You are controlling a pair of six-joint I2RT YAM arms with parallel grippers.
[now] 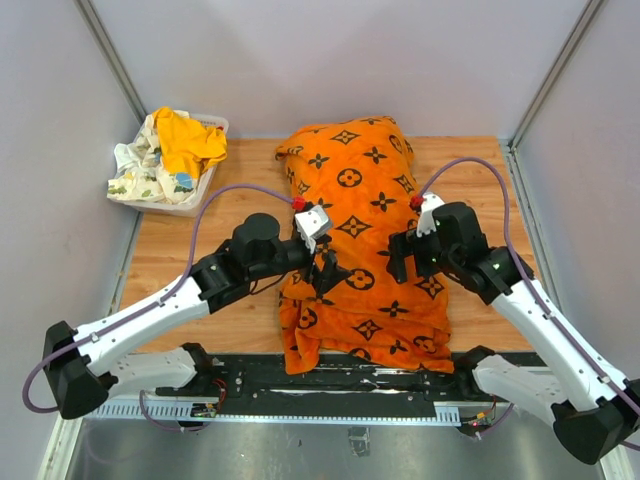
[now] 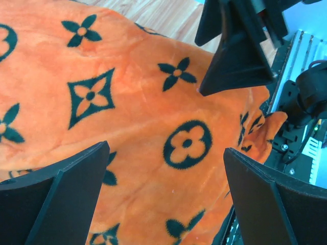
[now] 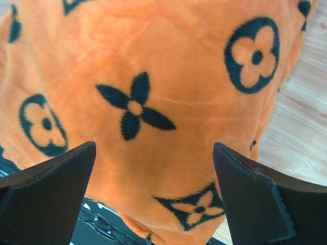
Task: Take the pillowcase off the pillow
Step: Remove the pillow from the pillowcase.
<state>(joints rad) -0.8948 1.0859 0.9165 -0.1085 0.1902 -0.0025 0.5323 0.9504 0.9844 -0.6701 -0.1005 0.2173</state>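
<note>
The bright-orange pillowcase [image 1: 365, 220] with black flower and star motifs lies lengthwise down the middle of the wooden table, its near end draped over the front edge. The pillow is hidden inside it. My left gripper [image 1: 328, 272] hovers open over the pillowcase's near left part. In the left wrist view that gripper [image 2: 166, 153] has only orange fabric [image 2: 133, 117] beneath its spread jaws. My right gripper [image 1: 398, 258] hangs open over the near right part. The right wrist view shows it [image 3: 154, 148] above the cover [image 3: 168, 81], with nothing between its fingers.
A clear plastic bin [image 1: 203, 195] at the back left holds a yellow-orange cloth [image 1: 188, 140] and a white printed cloth [image 1: 133, 172]. The black mounting rail [image 1: 330, 385] runs along the near edge. Grey walls close the sides and back. The right gripper's fingers [image 2: 235, 51] show in the left wrist view.
</note>
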